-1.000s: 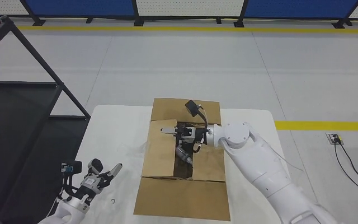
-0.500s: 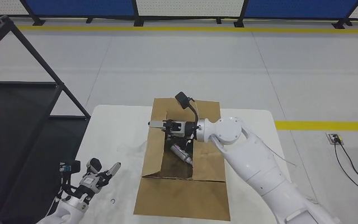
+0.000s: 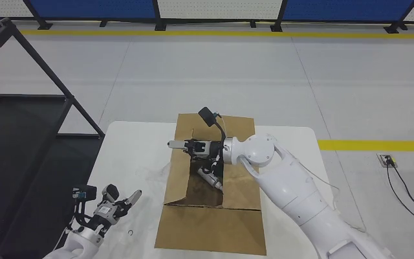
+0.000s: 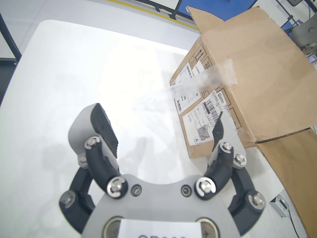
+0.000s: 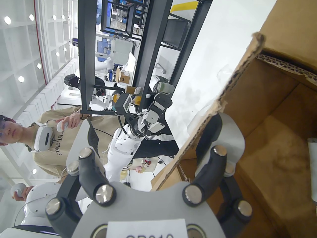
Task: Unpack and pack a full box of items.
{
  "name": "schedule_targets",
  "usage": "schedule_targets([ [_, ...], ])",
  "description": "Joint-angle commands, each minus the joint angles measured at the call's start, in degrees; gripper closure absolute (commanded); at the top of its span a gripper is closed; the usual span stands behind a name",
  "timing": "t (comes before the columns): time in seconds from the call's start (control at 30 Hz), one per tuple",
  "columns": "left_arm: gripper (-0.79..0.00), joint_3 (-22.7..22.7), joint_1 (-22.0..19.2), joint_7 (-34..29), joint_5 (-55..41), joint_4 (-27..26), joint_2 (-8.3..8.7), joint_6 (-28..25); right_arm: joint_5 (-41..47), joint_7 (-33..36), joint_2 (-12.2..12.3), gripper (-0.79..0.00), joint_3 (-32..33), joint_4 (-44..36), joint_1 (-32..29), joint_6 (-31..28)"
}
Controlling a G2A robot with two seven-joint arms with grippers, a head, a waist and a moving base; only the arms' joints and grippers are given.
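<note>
Hovering over the near left corner of the white table (image 3: 132,162), the left claw (image 4: 159,116) has its two dark-padded fingers spread wide apart with nothing between them, and it points toward the cardboard box (image 3: 240,191), which stands well apart from it at the middle of the table. The box is open. Its near flap (image 3: 210,230) lies folded out flat toward the near edge of the table, and its left flap (image 3: 176,184) stands up on edge, with printed labels on the box side below it and a strip of clear tape (image 4: 203,80) trailing from the cardboard down toward the tabletop. Inside the box, low in the shadowed opening, lies a slim grey item (image 3: 212,179); what it is cannot be told. Farther back, the right arm reaches across the box from the right, and the right claw (image 5: 153,127) sits at the far end of the left flap with its fingers apart, one on each side of the flap's torn edge; the edge runs close by one finger, but the fingers are not closed on it. Beyond it the far flap (image 3: 217,122) is folded out flat toward the far side of the table.
</note>
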Motion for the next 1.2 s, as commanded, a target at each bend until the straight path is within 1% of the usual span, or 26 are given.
schedule_targets([
  [0.0, -0.785, 0.4, -0.3, -0.1, 1.5, -0.4, 0.01, 0.3, -0.5, -3.0, -0.4, -0.785, -0.3, -0.7, 0.0, 2.0],
  [0.07, -0.785, 0.8, -0.7, 0.5, 2.6, -0.7, -0.03, 0.8, -1.5, -4.3, -1.0, -0.785, -1.3, -1.3, 0.7, 2.6],
  [0.23, -0.785, 0.6, -0.8, 0.9, 1.6, -1.7, -0.11, 1.5, -1.1, -4.6, -2.6, -0.785, -3.2, -0.4, 2.1, 0.5],
  [0.5, -0.785, -1.4, 0.5, 2.0, -1.6, -2.7, -0.23, 2.5, 2.3, -5.5, -5.6, -0.785, -5.0, 5.3, 4.7, -3.6],
  [0.63, -0.785, -3.0, 1.0, 0.7, -5.1, -3.5, -0.18, 1.6, 4.0, -4.7, -7.3, -0.785, -5.9, 8.8, 6.1, -5.5],
  [0.8, -0.785, -4.5, 2.4, -1.6, -7.9, -6.4, -0.03, -0.7, 4.9, -4.0, -9.0, -0.785, -6.7, 12.4, 7.5, -7.6],
  [1.0, -0.785, -4.5, 4.5, -2.5, -9.0, -11.0, -0.04, -2.5, 5.5, -2.5, -10.5, -0.785, -7.0, 15.6, 8.5, -9.2],
  [1.17, -0.785, -3.9, 5.3, -3.0, -9.0, -13.3, -0.06, -2.9, 5.7, -1.8, -11.6, -0.785, -7.1, 17.6, 9.1, -10.2],
])
